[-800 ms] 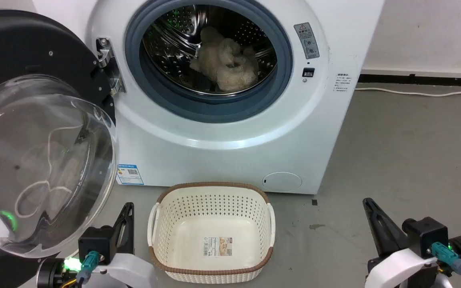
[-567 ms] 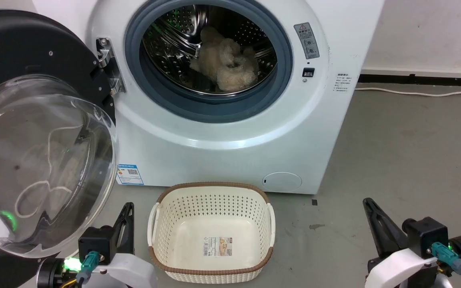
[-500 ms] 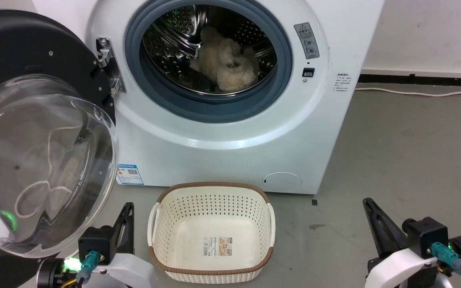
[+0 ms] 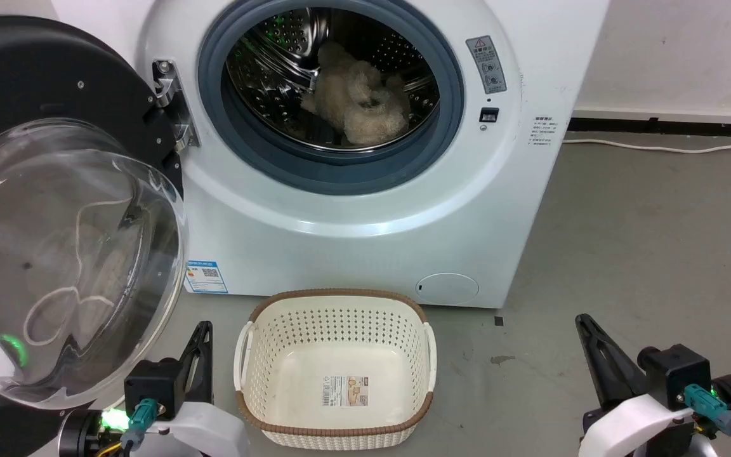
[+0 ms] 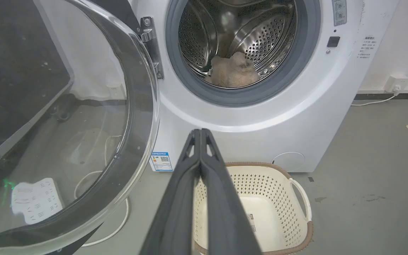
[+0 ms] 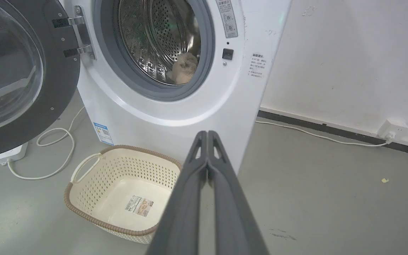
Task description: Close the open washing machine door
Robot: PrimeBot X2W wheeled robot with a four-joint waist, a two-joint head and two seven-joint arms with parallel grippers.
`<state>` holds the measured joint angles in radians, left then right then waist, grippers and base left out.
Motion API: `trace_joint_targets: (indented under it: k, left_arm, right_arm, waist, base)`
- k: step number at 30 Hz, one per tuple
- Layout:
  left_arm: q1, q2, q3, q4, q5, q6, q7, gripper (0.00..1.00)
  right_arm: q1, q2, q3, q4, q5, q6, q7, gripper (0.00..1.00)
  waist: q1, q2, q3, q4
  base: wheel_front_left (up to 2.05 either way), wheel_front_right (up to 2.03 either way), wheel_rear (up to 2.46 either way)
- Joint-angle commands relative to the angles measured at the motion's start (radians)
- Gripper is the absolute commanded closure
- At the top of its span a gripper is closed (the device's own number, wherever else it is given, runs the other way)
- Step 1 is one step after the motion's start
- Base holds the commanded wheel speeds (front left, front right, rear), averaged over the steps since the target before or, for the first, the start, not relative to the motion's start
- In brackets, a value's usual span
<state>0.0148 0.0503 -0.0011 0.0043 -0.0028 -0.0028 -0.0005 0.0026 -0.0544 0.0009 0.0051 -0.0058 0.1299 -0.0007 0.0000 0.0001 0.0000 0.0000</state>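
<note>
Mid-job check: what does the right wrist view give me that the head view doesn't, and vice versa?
Right wrist: the wall socket, with a cable plugged in. Head: the left claw, low beside the door, and the round flap low on the machine. Both: door swung open at left, fluffy item in the drum, basket before the machine.

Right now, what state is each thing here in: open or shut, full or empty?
washing machine door: wide open, swung out on its hinge, neither tool touching it.
washing machine: drum open to view, a fluffy beige bundle lying inside.
basket: upright on the floor before the machine, nothing in it but a label.
left tool: shut, holding nothing.
right tool: shut, holding nothing.
</note>
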Motion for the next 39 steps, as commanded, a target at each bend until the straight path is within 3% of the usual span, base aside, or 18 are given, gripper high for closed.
trace_joint_targets:
  k: [1,4,5,21,39]
  left_arm:
    - [-0.015,0.0,0.001,-0.004,0.003,0.003,0.0,1.0]
    - [-0.015,0.0,0.001,-0.004,0.003,0.003,0.0,1.0]
    - [0.0,0.0,0.0,0.0,0.0,0.0,0.0,0.0]
    - [0.001,0.005,-0.013,-0.006,0.002,0.001,-0.029,0.0]
    - [0.011,0.024,-0.034,-0.004,-0.001,0.001,-0.071,0.0]
  right_arm:
    - [-0.003,0.004,-0.001,-0.005,0.006,0.001,0.001,1.0]
    - [-0.003,0.004,-0.001,-0.005,0.006,0.001,0.001,1.0]
    - [0.0,0.0,-0.001,0.0,0.0,0.0,0.0,0.0]
    - [0.002,0.0,-0.015,0.009,0.016,0.0,-0.029,0.0]
    - [0.021,0.001,0.004,0.011,0.032,0.0,-0.071,0.0]
  waist:
    - [0.0,-0.0001,0.0,0.0]
    - [0.0,-0.0001,0.0,0.0]
    - [0.0,-0.0001,0.0,0.0]
    - [0.0,-0.0001,0.001,0.002]
    - [0.0,-0.0001,-0.015,0.113]
  base:
    - [0.0,0.0,0.0]
    - [0.0,0.0,0.0]
    - [0.0,0.0,0.0]
    - [0.0,0.0,0.0]
    - [0.0,0.0,0.0]
